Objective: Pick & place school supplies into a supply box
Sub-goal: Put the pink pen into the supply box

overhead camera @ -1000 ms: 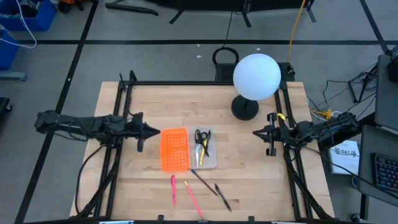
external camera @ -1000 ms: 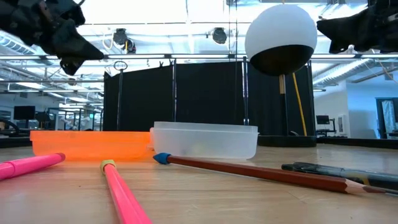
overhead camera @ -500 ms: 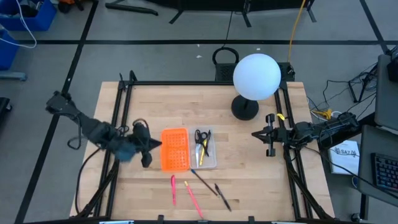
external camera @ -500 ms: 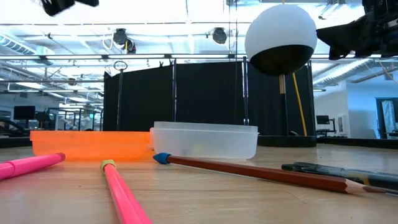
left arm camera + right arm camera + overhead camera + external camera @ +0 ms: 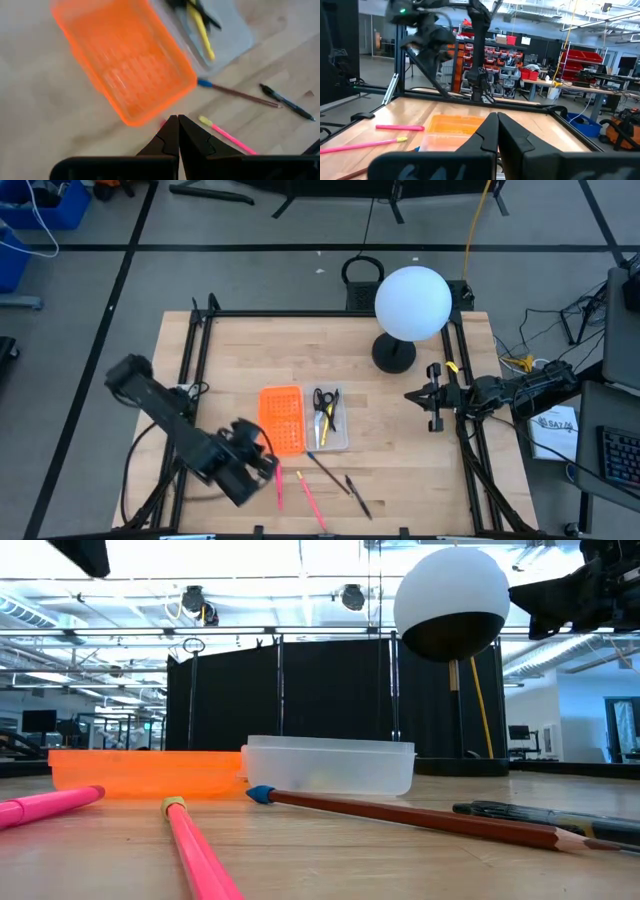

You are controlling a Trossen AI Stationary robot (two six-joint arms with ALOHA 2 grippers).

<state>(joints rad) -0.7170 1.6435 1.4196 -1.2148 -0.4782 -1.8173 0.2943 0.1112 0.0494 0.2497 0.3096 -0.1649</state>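
L gripper [image 5: 268, 464] hangs over the bench [image 5: 400, 480] nr its front-left part, fingers [image 5: 167, 140] pressed together, holding nothing. Just ahead of the tips in the L wrist view: the near corner of the orange perforated tray [image 5: 122, 67], and a bit of pink showing right at the tips, prob. one pink pen [image 5: 278, 484]. In the high view that pen lies just beside the L fingers, on the side toward bench centre. The second pink pen w/ yellow end [image 5: 310, 502] is a little further out the same way; then the brown pencil w/ blue end [image 5: 327, 472] and the black pen [image 5: 357, 495], each further from the fingers.

Supply box [image 5: 328, 420] = clear tray, past the orange one from the L fingers, touching or nearly touching its long side. Inside it: black-handled scissors [image 5: 325, 399] and a yellow pen [image 5: 322, 425].

R gripper [image 5: 412, 394] waits at the bench's right edge, tips toward the box, well apart from it; fingers [image 5: 487, 132] closed, empty. From the R wrist view the orange tray sits straight ahead of the tips, pink pens off to one side.

Bench: light wood planks, black frame rails around it. A white globe lamp [image 5: 412, 302] on a black base stands at the back-right. Room: grey floor w/ dark lines, cables, black curtain panels and ceiling lights behind in the low view; shelving w/ red bins in the R wrist view.
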